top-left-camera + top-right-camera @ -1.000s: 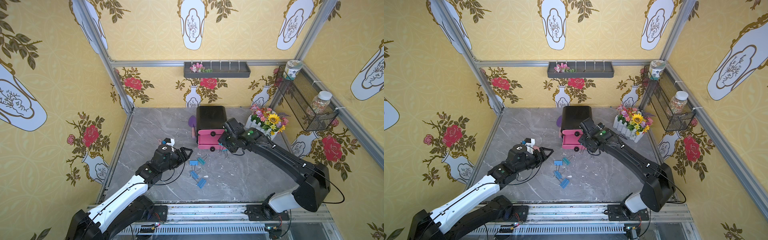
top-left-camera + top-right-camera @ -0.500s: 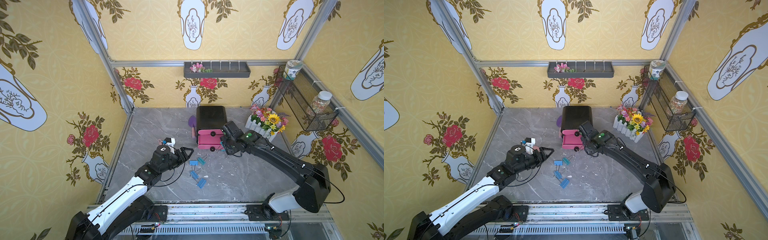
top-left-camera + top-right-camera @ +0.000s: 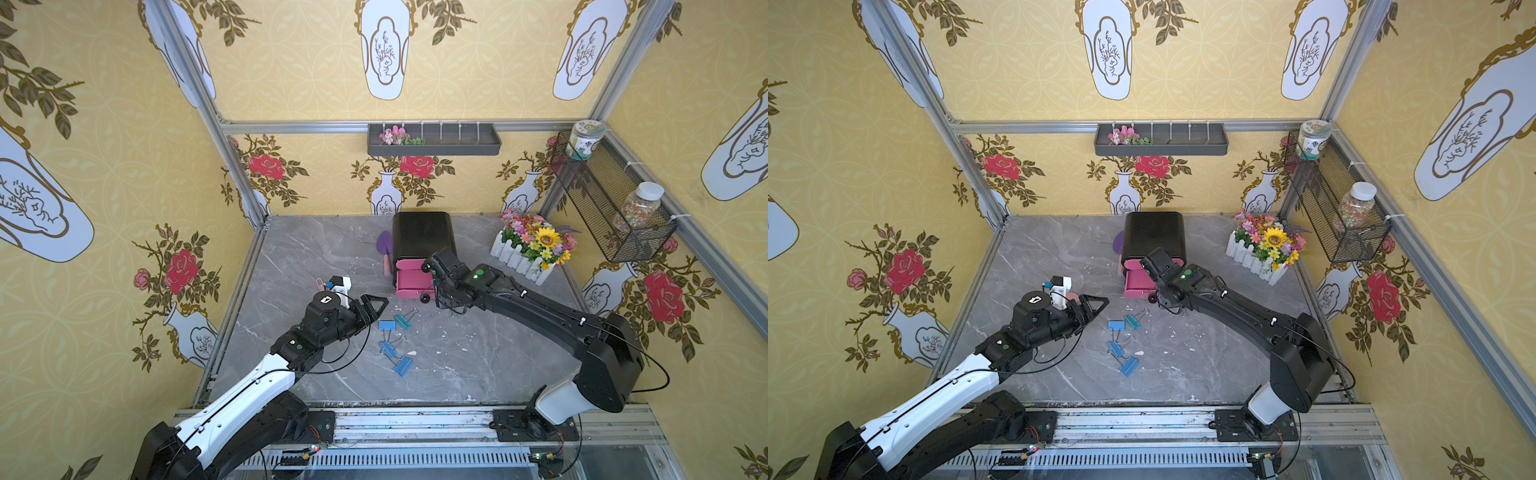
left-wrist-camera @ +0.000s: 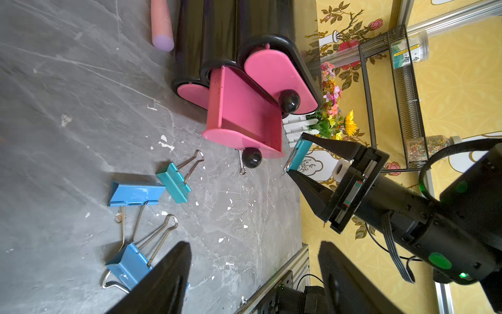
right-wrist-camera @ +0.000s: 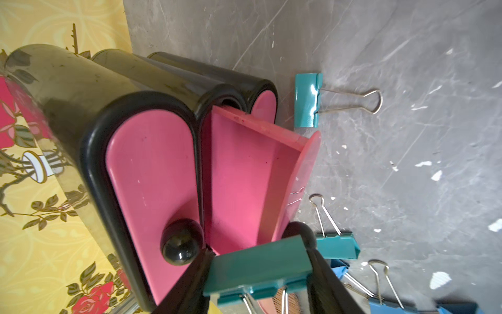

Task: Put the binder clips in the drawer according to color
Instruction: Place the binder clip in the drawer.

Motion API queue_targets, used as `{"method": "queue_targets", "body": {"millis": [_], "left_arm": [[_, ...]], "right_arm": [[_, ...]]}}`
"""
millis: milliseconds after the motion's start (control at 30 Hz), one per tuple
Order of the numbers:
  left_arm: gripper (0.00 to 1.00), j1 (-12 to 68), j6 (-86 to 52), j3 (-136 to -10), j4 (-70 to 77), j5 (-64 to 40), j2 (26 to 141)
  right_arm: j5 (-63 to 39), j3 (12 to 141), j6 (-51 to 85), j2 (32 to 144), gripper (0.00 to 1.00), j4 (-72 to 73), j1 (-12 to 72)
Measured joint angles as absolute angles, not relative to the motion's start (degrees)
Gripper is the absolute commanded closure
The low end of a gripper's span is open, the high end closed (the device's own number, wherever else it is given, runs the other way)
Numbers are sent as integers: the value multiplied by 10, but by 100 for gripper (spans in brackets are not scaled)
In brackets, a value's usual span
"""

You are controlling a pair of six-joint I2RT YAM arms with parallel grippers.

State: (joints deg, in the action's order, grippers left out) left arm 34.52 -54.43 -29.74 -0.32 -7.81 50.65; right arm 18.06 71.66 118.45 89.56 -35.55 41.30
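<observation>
gripping a teal clip (image 5: 258, 267), the right pincer (image 4: 296, 154) hangs over the pulled-out pink drawer (image 5: 244, 176); left pincer (image 3: 375, 306) spread, empty.

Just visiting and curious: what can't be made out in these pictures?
Top pink drawer, bottom pink drawer in black rounded cabinet: contents behind closed fronts, all views.
Teal metal binder clip in the right gripper: hidden under the arm, both top views.
Blue metal binder clip: part behind a finger of the left gripper, left wrist view.
</observation>
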Motion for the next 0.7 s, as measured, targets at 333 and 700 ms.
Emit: {"method": "queue_targets", "body": {"millis": [333, 700], "left_arm": [[20, 345, -546, -293, 0, -88, 506], [20, 345, -550, -292, 5, -90, 508]], "right_arm": [[198, 723, 1192, 912, 51, -329, 421], [206, 719, 1192, 914, 29, -309, 421]]}}
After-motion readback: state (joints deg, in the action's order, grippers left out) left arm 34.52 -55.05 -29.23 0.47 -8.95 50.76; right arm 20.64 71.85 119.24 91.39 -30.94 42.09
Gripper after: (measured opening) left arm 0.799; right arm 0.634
